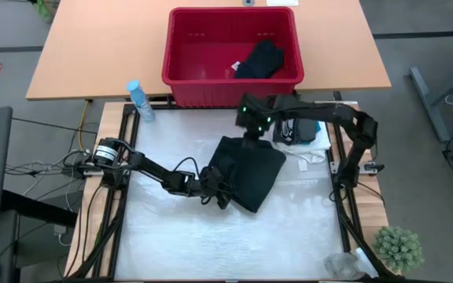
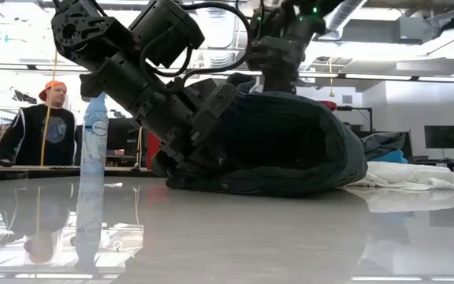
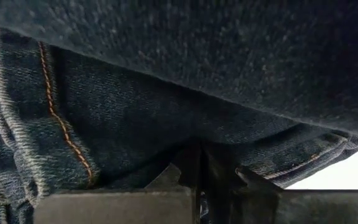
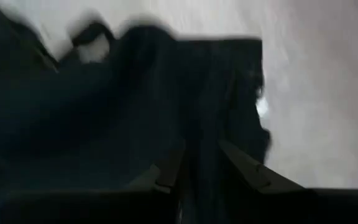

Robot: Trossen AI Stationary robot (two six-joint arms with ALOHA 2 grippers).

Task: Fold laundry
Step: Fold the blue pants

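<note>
Dark denim trousers [image 1: 246, 169] lie folded in a thick bundle at the table's [image 1: 211, 236] middle.

The left gripper [image 1: 220, 191] pinches the orange-stitched denim edge; the right gripper [image 1: 252, 137] is above the far side, its fingertips part open.

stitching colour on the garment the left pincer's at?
Orange stitching on dark blue denim garment; clearest in the left wrist view.

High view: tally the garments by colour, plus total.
Dark denim, on the mat between both grippers: 1
Black, in the red basket: 1
White, at the mat's right edge: 1
Teal, on the white one: 1
Dark grey, on the white one: 1
Total: 5
</note>
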